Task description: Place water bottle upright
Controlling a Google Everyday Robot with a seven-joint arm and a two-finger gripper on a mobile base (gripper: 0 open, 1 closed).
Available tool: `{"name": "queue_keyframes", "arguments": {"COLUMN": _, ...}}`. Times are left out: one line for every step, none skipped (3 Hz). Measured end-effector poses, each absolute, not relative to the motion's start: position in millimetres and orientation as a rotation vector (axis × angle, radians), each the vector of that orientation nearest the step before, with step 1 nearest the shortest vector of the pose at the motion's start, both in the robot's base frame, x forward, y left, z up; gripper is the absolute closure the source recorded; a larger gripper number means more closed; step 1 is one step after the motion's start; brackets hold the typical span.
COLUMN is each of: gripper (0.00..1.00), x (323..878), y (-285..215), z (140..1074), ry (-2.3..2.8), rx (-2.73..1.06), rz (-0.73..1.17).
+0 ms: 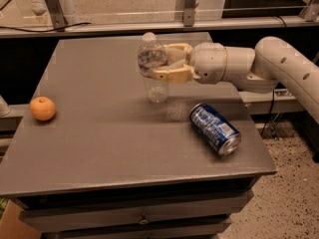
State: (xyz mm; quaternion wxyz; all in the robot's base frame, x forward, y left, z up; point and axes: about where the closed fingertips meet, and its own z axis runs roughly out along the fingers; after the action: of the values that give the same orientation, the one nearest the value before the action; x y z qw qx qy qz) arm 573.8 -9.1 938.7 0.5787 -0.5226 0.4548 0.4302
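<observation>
The water bottle [156, 87] is a small clear ribbed bottle with a white cap. It stands upright at the back middle of the grey table [109, 133], its base at or just above the tabletop. My gripper [159, 62] reaches in from the right and is shut on the bottle's upper body. One tan finger [175, 48] is behind the bottle and one is in front of it. The label band is partly hidden by the fingers.
A blue soda can [215, 129] lies on its side at the front right of the bottle. An orange [43, 108] sits near the table's left edge. A rail and glass panel run behind the table. The floor drops off to the right.
</observation>
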Motion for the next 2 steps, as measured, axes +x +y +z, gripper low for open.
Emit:
{"name": "queue_keyframes", "arguments": {"gripper": 1.0, "x": 570.1, "y": -1.3, "z": 929.9, "ry": 1.061, "rx": -1.228, "rz": 1.024}}
{"name": "queue_keyframes", "arguments": {"gripper": 0.82, "x": 567.9, "y": 2.0, "z": 923.0, "ry": 1.071, "rx": -1.223, "rz": 1.037}}
